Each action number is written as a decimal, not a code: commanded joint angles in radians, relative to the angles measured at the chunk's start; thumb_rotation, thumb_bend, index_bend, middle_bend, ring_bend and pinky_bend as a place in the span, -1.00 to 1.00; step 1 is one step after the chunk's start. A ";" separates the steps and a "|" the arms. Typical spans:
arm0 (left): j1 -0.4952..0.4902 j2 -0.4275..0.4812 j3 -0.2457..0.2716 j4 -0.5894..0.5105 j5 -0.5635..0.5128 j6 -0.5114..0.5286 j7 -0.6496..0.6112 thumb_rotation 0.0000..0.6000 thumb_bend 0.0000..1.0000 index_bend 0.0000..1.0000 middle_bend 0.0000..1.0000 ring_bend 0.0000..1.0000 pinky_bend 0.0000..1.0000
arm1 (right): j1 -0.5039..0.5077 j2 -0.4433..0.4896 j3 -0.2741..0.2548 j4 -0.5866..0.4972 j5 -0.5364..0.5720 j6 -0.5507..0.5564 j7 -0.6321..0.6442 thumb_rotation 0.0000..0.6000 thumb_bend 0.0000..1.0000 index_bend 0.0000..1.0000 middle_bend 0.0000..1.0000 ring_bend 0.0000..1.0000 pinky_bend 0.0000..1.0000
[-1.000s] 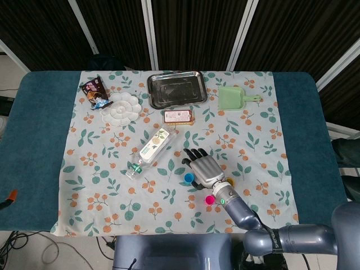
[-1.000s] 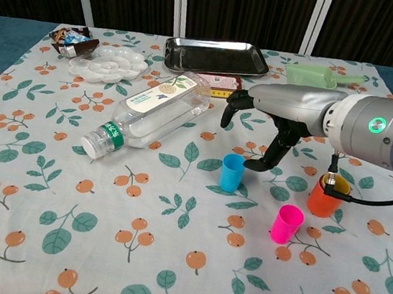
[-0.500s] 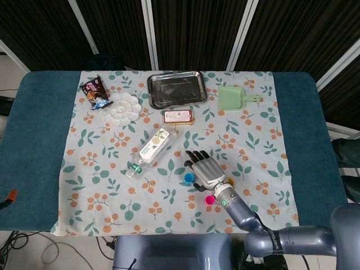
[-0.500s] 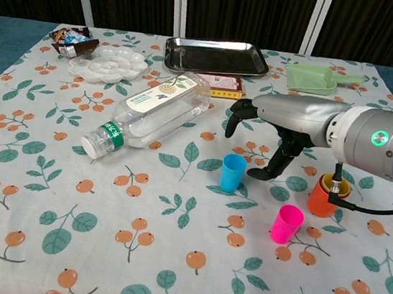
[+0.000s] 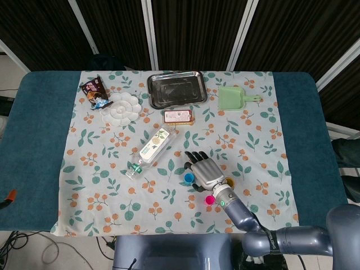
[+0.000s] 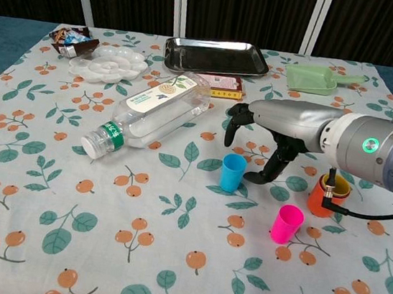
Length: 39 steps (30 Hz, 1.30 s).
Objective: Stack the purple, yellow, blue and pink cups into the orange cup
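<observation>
The blue cup (image 6: 233, 172) (image 5: 189, 179) stands upright on the flowered cloth. My right hand (image 6: 277, 129) (image 5: 203, 169) hovers just right of it and behind it, holding nothing, with its fingers (image 6: 235, 119) spread and curving down and the thumb low beside the cup. The pink cup (image 6: 287, 224) (image 5: 210, 199) stands nearer the front edge. The orange cup (image 6: 322, 198) (image 5: 229, 182) stands to the right with a yellow cup (image 6: 338, 185) nested inside. I see no purple cup. The left hand just shows at the left edge of the head view.
A clear water bottle (image 6: 153, 116) lies on its side left of the blue cup. Further back are a steel tray (image 6: 216, 55), a white palette (image 6: 109, 65), a snack packet (image 6: 72, 38), a small box (image 6: 222, 87) and a green scoop (image 6: 314, 77).
My right hand has sunk a little and drawn closer to the blue cup, its fingers staying spread. The cups have not moved.
</observation>
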 commanded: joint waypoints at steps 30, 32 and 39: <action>0.000 0.000 0.001 0.001 0.000 -0.001 0.001 1.00 -0.55 -0.70 -0.86 -0.99 -1.00 | -0.008 -0.040 0.021 0.032 -0.003 -0.003 0.008 1.00 -0.21 -0.15 -1.00 -0.84 -0.82; 0.000 0.000 0.000 0.001 0.000 0.000 0.000 1.00 -0.55 -0.70 -0.86 -0.99 -1.00 | -0.008 -0.043 0.024 0.036 -0.001 -0.003 0.009 1.00 -0.21 -0.13 -1.00 -0.84 -0.82; 0.000 0.000 0.000 0.001 0.000 -0.001 -0.001 1.00 -0.55 -0.70 -0.86 -0.99 -1.00 | -0.008 -0.051 0.029 0.054 0.013 -0.011 0.011 1.00 -0.21 -0.10 -1.00 -0.84 -0.82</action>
